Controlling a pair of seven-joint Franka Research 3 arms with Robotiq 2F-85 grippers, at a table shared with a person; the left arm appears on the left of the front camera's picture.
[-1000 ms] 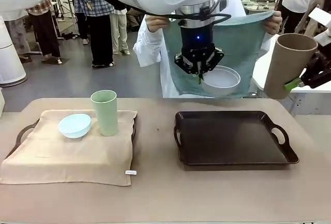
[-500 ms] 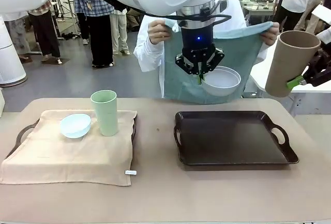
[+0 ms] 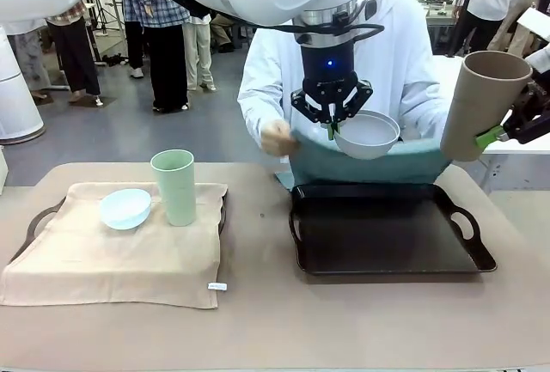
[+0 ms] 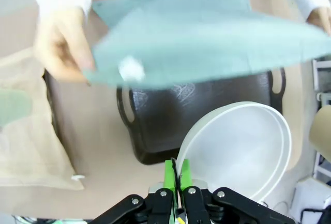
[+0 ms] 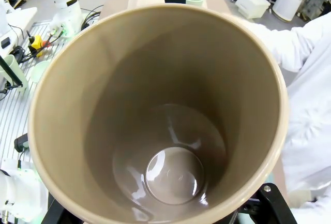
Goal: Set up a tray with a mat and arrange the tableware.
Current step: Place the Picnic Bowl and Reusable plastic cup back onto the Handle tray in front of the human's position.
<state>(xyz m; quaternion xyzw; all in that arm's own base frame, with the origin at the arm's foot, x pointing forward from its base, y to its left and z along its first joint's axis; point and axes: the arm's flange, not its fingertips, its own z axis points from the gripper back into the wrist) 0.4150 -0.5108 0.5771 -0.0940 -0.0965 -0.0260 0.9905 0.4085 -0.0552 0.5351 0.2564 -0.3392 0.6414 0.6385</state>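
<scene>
Front view: left gripper (image 3: 331, 117) is hanging above the dark tray (image 3: 391, 233), fingers pinched together on the rim of the white bowl (image 3: 367, 134). Right gripper (image 3: 503, 134) is gripping the tan cup (image 3: 479, 106) aloft at the right edge. A person is lowering a teal mat (image 3: 369, 166) behind the tray. Green cup (image 3: 174, 186) and blue bowl (image 3: 125, 209) are sitting on the beige cloth (image 3: 112, 256).

Left wrist view: green pads (image 4: 169, 174) are clamping the bowl's rim.

Right wrist view: the cup's open mouth is facing the camera; jaws cannot be judged.
</scene>
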